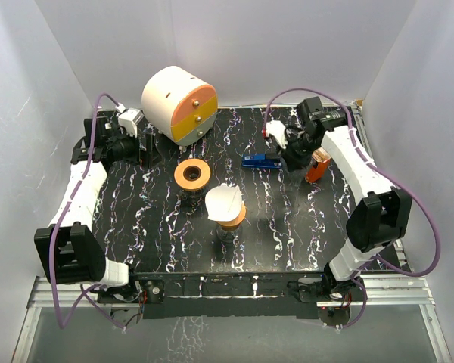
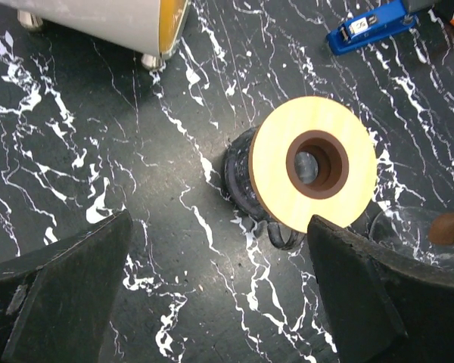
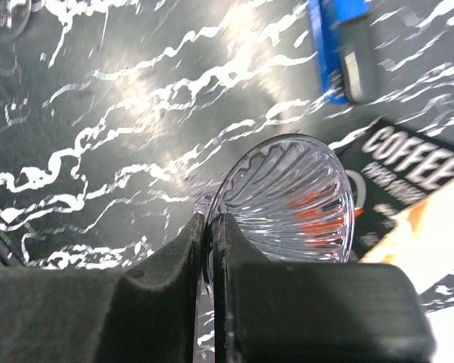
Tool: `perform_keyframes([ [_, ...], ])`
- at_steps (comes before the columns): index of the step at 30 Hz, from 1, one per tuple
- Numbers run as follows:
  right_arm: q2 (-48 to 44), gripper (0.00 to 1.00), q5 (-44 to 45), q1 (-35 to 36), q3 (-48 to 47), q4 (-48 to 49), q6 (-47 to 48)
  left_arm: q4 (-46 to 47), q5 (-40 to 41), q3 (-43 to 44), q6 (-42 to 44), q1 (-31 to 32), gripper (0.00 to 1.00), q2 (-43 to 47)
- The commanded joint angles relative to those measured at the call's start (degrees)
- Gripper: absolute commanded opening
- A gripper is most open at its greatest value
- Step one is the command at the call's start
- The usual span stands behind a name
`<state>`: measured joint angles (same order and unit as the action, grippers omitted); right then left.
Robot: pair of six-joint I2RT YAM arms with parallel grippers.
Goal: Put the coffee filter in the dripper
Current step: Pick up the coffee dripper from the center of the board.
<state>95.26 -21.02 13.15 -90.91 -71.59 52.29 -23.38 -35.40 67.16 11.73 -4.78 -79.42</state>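
The coffee filter (image 1: 224, 201) lies on the near carafe (image 1: 232, 220), front-right of the ringed carafe (image 1: 191, 175), stapler (image 1: 259, 160) behind-right.

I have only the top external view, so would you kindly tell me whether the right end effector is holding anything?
Observer: Yes, the right end effector is shut on the rim of a clear, ribbed dripper.
Operator: Thank you. Is anything printed on the packet next to it?
Observer: The packet reads COFFEE in white capitals.
Operator: And how does the left end effector stand?
Observer: The left end effector is wide open, with the wood-coloured ring just ahead of its fingers.
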Motion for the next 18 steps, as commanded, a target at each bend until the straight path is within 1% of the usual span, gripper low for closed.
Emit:
perform_keyframes([
  [1, -3.12, 0.0, -4.26, 1.67, -7.88, 6.35, -3.23, -0.53, -3.48, 4.53, -1.11, -0.23, 0.99, -1.57],
  [6, -3.98, 0.0, -5.67, 5.64, -11.09, 14.73, -6.53, 0.19, -4.1, 5.83, -1.93, -0.17, 0.99, -2.27],
  [13, -4.49, 0.0, -6.88, 12.23, -12.22, 27.09, -10.14, 3.55, -3.7, 5.76, -6.75, -0.13, 0.98, -2.67],
  [18, -0.55, 0.0, -8.28, 16.31, -16.59, 28.29, -11.48, 5.74, -3.41, 4.59, -10.12, -0.21, 0.96, -2.33],
])
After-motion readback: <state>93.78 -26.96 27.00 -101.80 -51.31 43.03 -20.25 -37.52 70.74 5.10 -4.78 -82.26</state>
